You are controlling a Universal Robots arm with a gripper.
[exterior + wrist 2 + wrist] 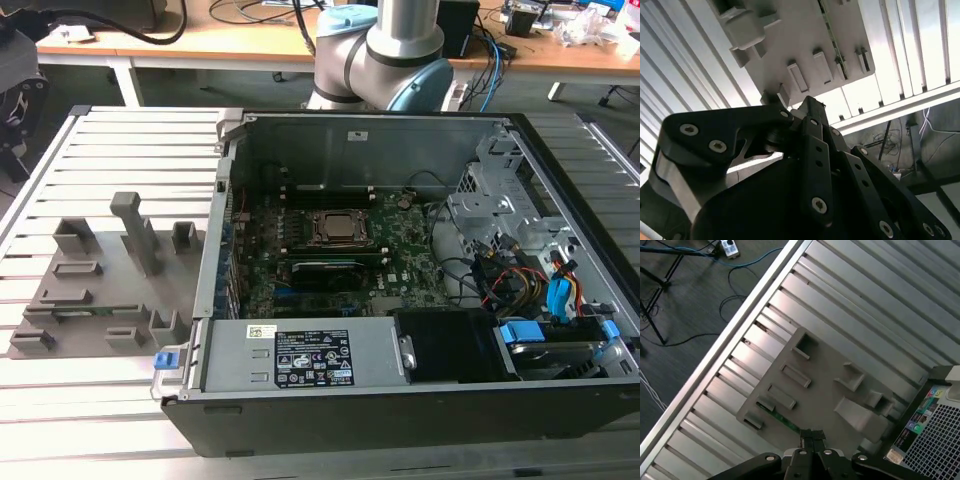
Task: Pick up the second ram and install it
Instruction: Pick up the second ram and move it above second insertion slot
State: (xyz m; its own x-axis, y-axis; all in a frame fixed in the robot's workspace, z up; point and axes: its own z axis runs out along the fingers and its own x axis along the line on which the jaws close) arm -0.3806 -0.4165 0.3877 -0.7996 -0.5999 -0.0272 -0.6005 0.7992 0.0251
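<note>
The second ram [778,418] is a thin green stick lying flat in a slot of the grey holder plate [822,385], near the plate's edge. It also shows as a green strip [832,31] in the second wrist view and as a faint one [80,313] in the exterior view. My gripper [812,436] hangs well above the plate, close to the ram's end in the first wrist view. Its fingers [809,106] are shut together with nothing between them.
An open computer case [400,400] lies on the slatted table at the exterior view's right. Inside are the green motherboard [400,270], the CPU socket [337,227], cables and drive cages. Upright grey blocks [135,230] stand on the holder plate. The arm's base [385,50] is behind the case.
</note>
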